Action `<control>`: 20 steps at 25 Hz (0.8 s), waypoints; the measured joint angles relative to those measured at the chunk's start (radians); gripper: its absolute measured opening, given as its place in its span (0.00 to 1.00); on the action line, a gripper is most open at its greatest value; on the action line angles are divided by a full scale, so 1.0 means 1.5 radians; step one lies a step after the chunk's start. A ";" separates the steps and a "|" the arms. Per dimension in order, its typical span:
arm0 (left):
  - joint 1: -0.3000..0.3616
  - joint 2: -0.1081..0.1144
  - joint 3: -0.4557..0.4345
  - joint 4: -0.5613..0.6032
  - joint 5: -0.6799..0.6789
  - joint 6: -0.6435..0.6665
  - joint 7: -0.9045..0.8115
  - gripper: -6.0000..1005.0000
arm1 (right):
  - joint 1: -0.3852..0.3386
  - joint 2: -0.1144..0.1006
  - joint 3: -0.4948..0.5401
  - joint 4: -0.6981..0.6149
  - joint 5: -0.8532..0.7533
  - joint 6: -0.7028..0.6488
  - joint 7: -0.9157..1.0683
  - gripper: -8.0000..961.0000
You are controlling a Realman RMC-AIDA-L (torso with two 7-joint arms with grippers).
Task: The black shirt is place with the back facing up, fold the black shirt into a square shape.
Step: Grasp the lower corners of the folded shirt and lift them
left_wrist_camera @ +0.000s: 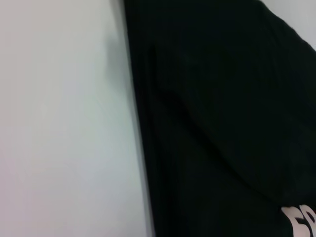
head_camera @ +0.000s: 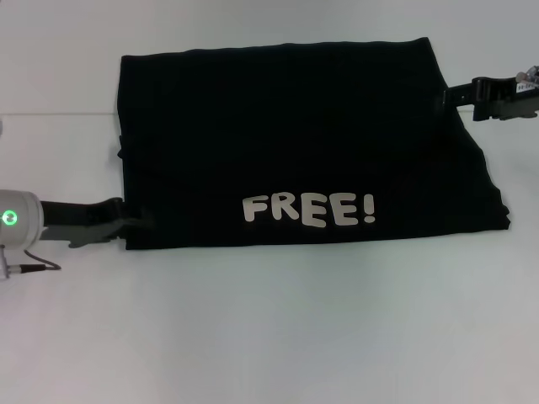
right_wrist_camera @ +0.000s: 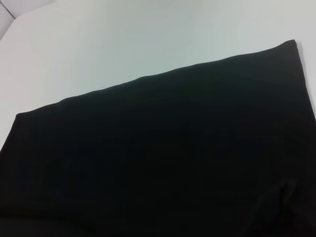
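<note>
Head view showed the table (head_camera: 269, 337) bare at the near edge. Beyond that lay the black shirt (head_camera: 295, 143), flat and already folded into a wide rectangle, with the white "FREE!" lettering (head_camera: 308, 209) along its near edge, facing up. Left gripper (head_camera: 135, 223) sat at the shirt's near left corner, touching the fabric; whether its fingers were open or clamped on the cloth could not be told. Left wrist view showed the shirt's edge against the table and part of the lettering. Farther back, right gripper (head_camera: 450, 95) was at the far right edge of the shirt; its finger state could not be told either. Judgement: sleeves tucked and one fold apparently done; shape was wider than deep, so at least one sideways fold remained to make a square.
</note>
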 joint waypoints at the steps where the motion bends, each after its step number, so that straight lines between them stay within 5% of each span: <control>1: -0.002 -0.001 0.000 -0.003 0.000 0.000 0.000 0.43 | 0.000 0.000 0.000 0.000 0.001 0.001 0.000 0.82; 14: -0.012 -0.002 0.011 -0.004 0.007 -0.010 -0.011 0.30 | 0.001 -0.002 0.000 -0.001 0.001 -0.003 -0.001 0.81; 20: -0.013 0.001 0.010 -0.003 0.007 -0.008 -0.012 0.08 | -0.003 -0.005 0.000 -0.007 0.000 -0.035 -0.002 0.81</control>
